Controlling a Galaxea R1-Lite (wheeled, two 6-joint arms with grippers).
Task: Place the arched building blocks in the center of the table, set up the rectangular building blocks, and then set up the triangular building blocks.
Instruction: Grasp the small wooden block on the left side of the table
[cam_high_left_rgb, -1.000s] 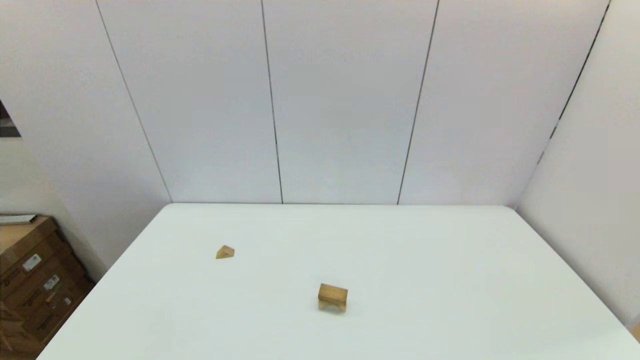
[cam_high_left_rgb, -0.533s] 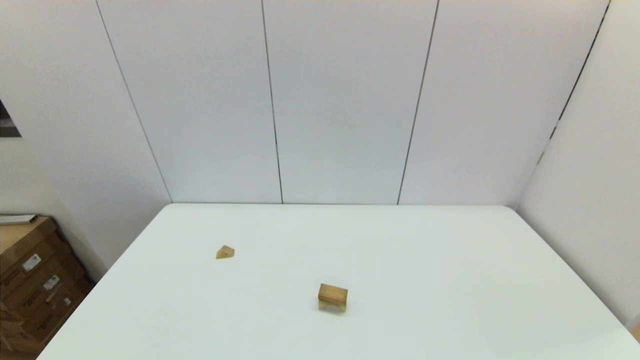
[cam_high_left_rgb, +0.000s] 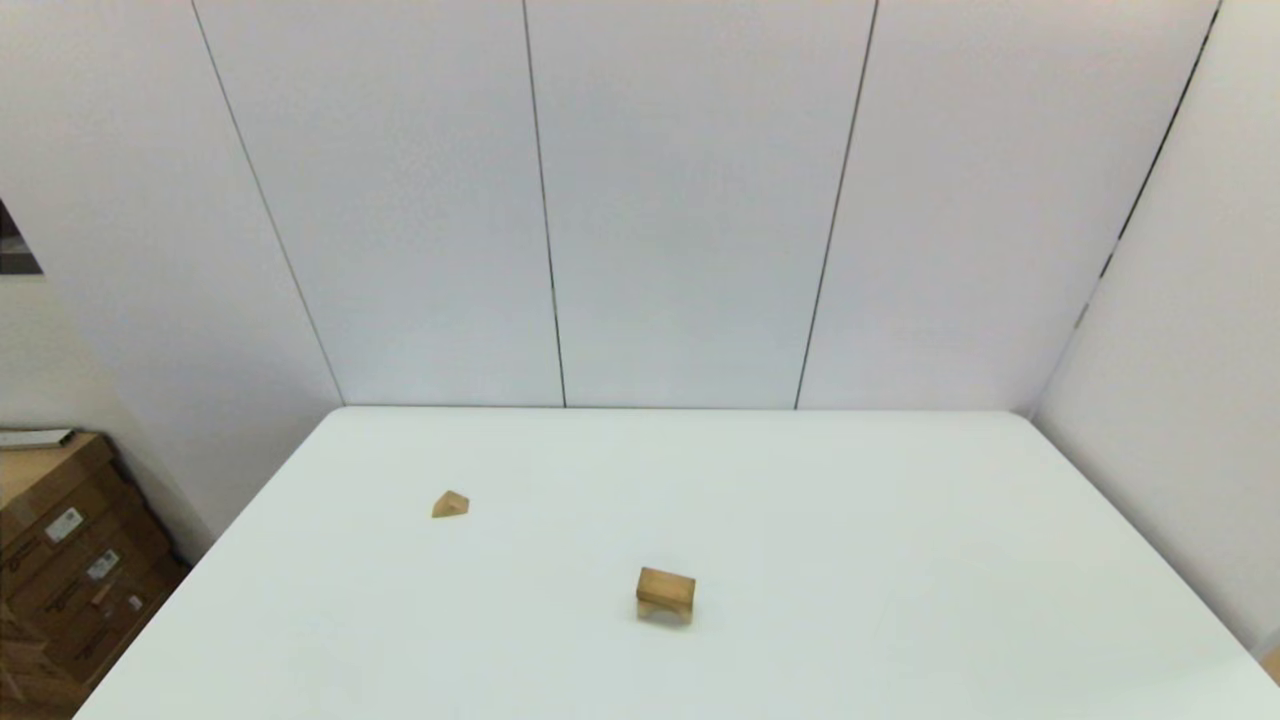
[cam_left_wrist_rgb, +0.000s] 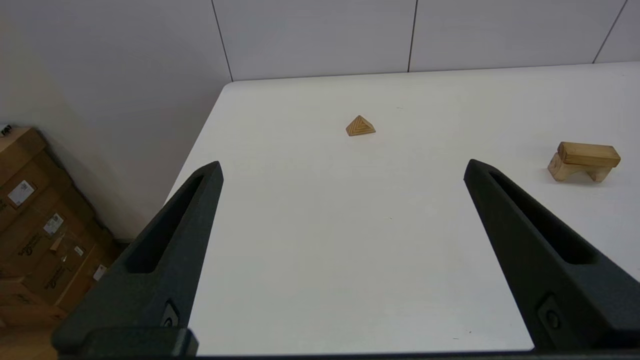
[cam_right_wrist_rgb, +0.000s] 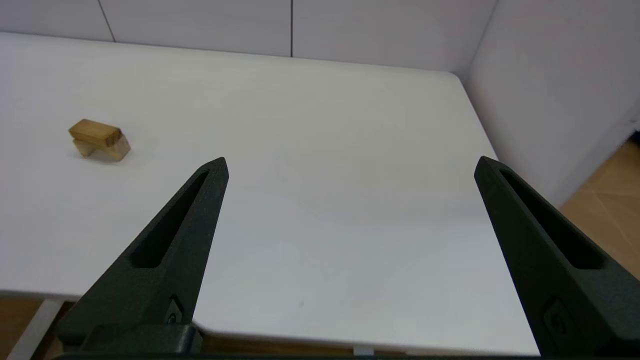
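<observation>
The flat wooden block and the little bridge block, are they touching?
Touching. In the left wrist view the rectangular block lies flat on top of the arched block, with no gap between them.

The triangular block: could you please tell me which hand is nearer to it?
Left. The left hand faces the triangular block directly, open. The right hand sits at the table's right side; its view shows no triangle.
</observation>
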